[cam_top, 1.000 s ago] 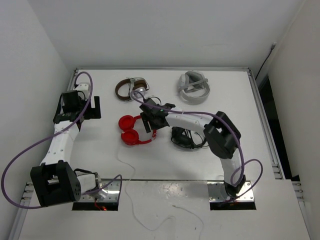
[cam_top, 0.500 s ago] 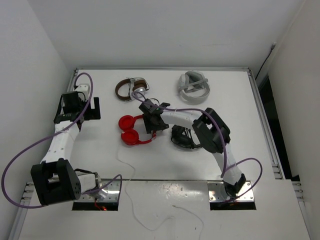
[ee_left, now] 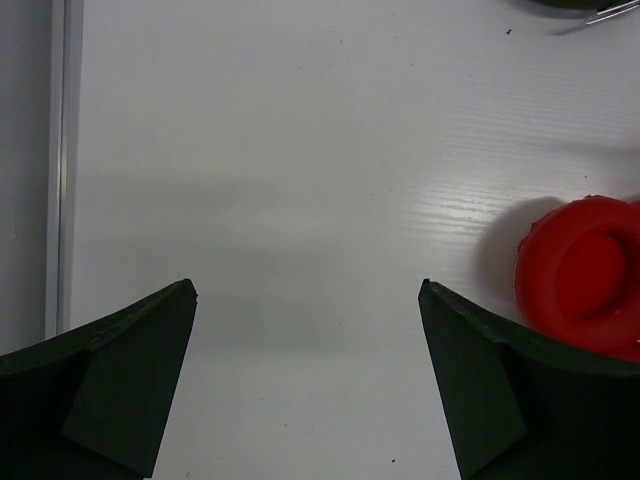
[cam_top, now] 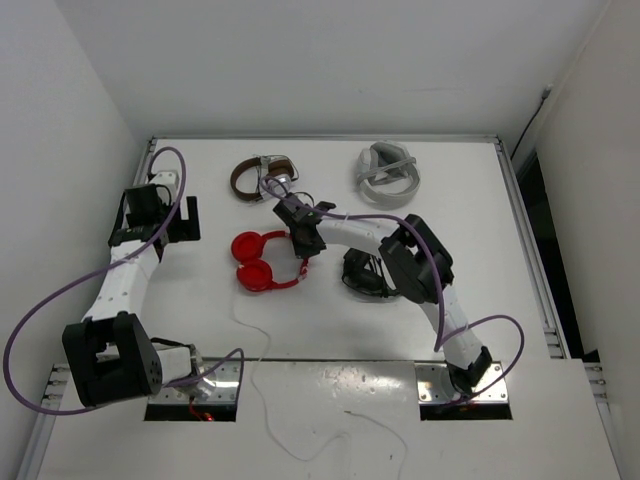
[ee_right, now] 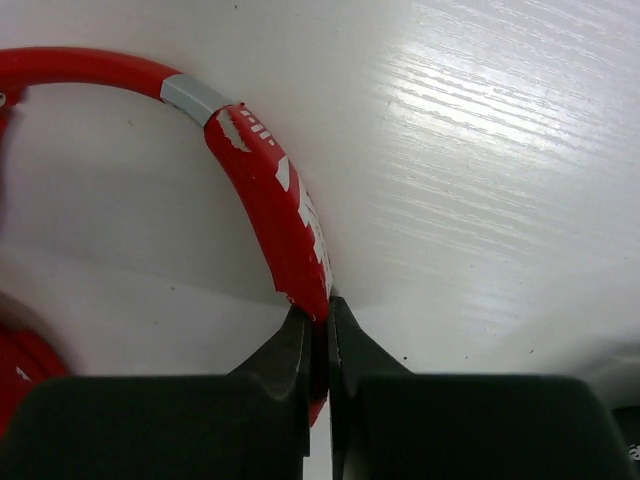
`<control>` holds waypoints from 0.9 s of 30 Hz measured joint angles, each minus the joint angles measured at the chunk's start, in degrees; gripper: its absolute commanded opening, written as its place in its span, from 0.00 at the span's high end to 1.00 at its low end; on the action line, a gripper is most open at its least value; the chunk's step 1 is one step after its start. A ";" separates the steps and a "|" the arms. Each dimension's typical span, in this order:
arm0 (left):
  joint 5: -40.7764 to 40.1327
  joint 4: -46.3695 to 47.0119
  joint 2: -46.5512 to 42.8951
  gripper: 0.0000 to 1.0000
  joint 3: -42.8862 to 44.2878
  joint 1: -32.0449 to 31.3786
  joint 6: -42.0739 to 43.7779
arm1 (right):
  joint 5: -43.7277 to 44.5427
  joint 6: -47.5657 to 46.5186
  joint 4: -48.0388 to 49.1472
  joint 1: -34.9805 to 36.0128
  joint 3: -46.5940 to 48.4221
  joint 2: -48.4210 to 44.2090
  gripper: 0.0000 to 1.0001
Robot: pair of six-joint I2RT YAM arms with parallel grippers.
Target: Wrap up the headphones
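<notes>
The red headphones (cam_top: 262, 262) lie left of the table's middle, both round ear cups to the left and the headband (cam_top: 296, 280) curving right. Their thin white cable (cam_top: 256, 392) trails down toward the near edge. My right gripper (cam_top: 304, 252) reaches in from the right and is shut on the headband. In the right wrist view the red band (ee_right: 270, 190) runs down between the closed jaws of that gripper (ee_right: 322, 312). My left gripper (cam_top: 190, 218) stands open to the left of the headphones. In its own view the left gripper (ee_left: 307, 290) holds nothing, with one ear cup (ee_left: 580, 275) at the right.
Black headphones (cam_top: 365, 272) with a black cable lie under my right arm. Brown-and-silver headphones (cam_top: 258, 176) and a grey headset (cam_top: 388, 175) sit at the back. A raised rail (ee_left: 58, 170) runs along the table's left edge.
My right gripper has closed onto the headband and shifted a little toward the back left. The headphones have slid slightly left with it. The left arm has stayed still.
</notes>
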 measured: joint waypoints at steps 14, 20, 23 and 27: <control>16.41 0.83 -9.51 0.00 -3.15 2.27 6.54 | 4.00 -7.06 -1.05 -1.36 -3.43 -9.66 1.00; 24.55 1.38 -16.44 0.00 -8.61 2.27 7.80 | 5.07 -8.15 -0.81 -9.77 -3.50 -20.65 1.00; 29.35 0.72 -20.57 0.00 -11.52 2.05 8.59 | 4.87 -7.19 0.17 -14.32 -3.50 -23.19 1.00; 33.38 -0.42 -25.86 0.00 -13.00 -0.98 9.73 | 4.13 -5.09 -0.33 -18.08 -3.50 -23.41 1.00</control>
